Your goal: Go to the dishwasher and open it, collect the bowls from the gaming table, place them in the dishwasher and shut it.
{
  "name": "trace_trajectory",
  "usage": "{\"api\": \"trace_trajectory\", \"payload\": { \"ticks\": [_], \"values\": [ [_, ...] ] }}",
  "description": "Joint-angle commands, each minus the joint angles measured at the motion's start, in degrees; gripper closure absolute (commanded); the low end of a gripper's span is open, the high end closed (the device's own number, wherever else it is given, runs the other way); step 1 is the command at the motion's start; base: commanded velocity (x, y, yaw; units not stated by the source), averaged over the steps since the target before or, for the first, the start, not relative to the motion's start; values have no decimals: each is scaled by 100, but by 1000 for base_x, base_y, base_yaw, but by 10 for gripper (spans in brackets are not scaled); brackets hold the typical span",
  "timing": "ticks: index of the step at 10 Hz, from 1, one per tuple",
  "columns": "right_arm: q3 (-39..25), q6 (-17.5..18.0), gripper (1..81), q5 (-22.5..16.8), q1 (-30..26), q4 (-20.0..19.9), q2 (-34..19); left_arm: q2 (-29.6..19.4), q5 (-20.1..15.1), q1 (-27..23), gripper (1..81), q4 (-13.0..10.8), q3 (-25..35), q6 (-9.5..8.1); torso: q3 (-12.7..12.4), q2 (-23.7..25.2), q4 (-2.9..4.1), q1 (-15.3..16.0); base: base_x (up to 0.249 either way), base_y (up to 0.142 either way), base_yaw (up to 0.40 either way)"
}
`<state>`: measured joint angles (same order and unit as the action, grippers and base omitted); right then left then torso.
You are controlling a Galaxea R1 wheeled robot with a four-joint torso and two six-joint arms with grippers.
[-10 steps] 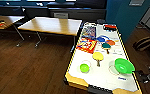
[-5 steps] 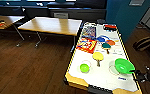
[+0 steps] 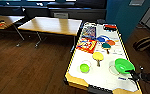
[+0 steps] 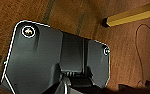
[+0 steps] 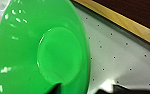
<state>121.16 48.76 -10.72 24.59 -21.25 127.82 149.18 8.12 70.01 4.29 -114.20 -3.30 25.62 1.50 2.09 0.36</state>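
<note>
bowl collection under way at the gaming table [image 3: 101, 80]

far to the left of the right pincer [image 3: 133, 74] stand the wooden-topped desks [image 3: 51, 25]; nearer, on the white top, the small lime bowl [image 3: 84, 67] sits well apart from it, then the yellow paddle [image 3: 98, 56] between the two bowls, and just at the pincer's tip the wide green bowl [image 3: 124, 65], tilted with its near rim at the fingers. the right pincer appears still open around that rim, the bowl looming large before the wrist [image 5: 41, 50]. the left wrist looks down on the wooden floor [image 4: 66, 17] beside the table's yellow edge; whether the left pincer is wide or narrow i cannot tell. step in hand, i judge: picking up the first bowl. next calls for a firm hold while lifting, since the thin rim could slip.
</note>
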Motion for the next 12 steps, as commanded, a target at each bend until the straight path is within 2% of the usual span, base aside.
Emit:
{"api": "trace_trajectory", "payload": {
  "ticks": [1, 5, 8, 12],
  "values": [
    [56, 2, 811, -176, -670, -46, -254, -142, -346, -167, 10, 19, 100, -21, 0, 0, 0, 0, 0, 0, 0],
    [-59, -16, 811, -194, -713, -46, -342, -160, -346, -167, 10, 19, 117, -21, 0, 0, 0, 0, 0, 0, 0],
    [-830, 2, 811, -273, -1038, 76, -973, -116, -337, -167, 10, 2, 126, -21, 0, 0, 0, 0, 0, 0, 0],
    [-1509, 2, 811, -308, -1038, 218, -1687, -142, -267, -246, 10, -25, 398, -12, 0, 0, 0, 0, 0, 0, 0]
  ]
}}
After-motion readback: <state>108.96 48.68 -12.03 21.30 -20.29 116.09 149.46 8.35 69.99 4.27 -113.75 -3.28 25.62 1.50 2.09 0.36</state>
